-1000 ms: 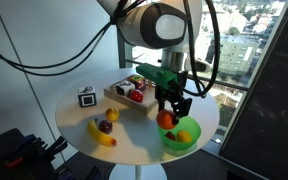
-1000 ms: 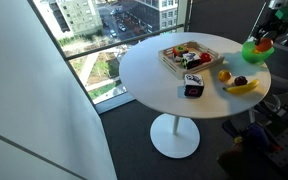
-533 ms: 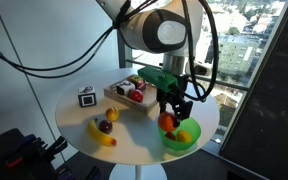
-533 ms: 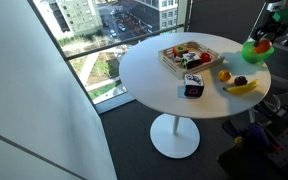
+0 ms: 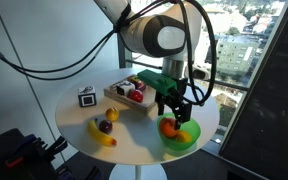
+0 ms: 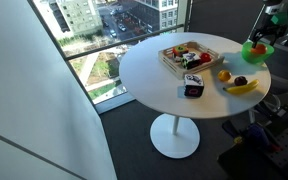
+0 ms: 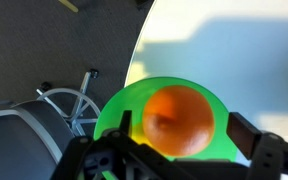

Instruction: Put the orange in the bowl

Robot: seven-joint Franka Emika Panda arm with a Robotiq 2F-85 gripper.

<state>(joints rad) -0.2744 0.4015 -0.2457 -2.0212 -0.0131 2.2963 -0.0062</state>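
The orange [image 5: 170, 127], a smooth, evenly coloured ball, sits inside the outline of the bowl [image 5: 189, 140] in an exterior view. In the wrist view it fills the middle of the glossy lime-green round vessel [image 7: 119, 110], with a soft highlight on its skin [image 7: 180, 120].

The hand [image 5: 174, 113] hangs directly above it, dark and angular. Its fingers [image 7: 259, 145] are spread apart. In the wrist view they stand wide of the fruit on both sides, with strips of green showing between each finger and the orange, so nothing is gripped.

The bowl rests near the edge of the round white bench [image 5: 84, 120], whose top is matte and flat. Further in on the bench stands a rectangular wooden tray [image 5: 132, 90] holding small mixed items. Well apart from the bowl, a curved yellow banana [image 5: 102, 135] lies with a dark red round fruit [image 5: 106, 126] just beside it.
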